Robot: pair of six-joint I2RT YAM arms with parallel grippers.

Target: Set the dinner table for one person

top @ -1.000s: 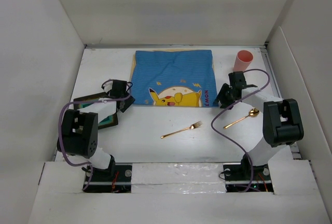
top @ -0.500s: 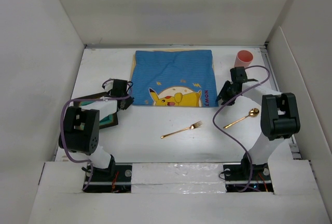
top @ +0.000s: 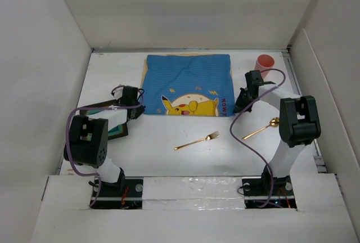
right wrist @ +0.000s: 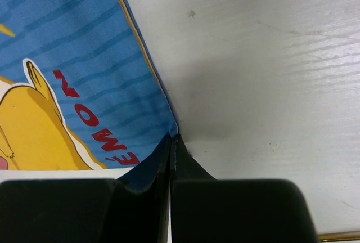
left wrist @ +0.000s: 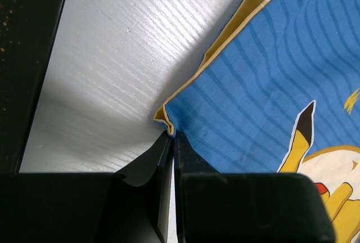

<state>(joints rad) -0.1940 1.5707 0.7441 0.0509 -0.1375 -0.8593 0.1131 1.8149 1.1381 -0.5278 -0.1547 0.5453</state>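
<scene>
At the far-middle of the big matte white dinner table, walled w/ white panels, lies the blue cartoon-print cloth placemat. Left gripper is clamped tight on its near-left corner, right gripper likewise on the near-right corner; both nip only the very tip of the hem. Risk, imo: w/ so little cloth between the fingers, a corner could slip out on a pull, or uneven pulling btwn arms could skew or bunch the mat. Dragging it toward the near edge might also sweep the gold metal fork & gold metal spoon lying nearby
</scene>
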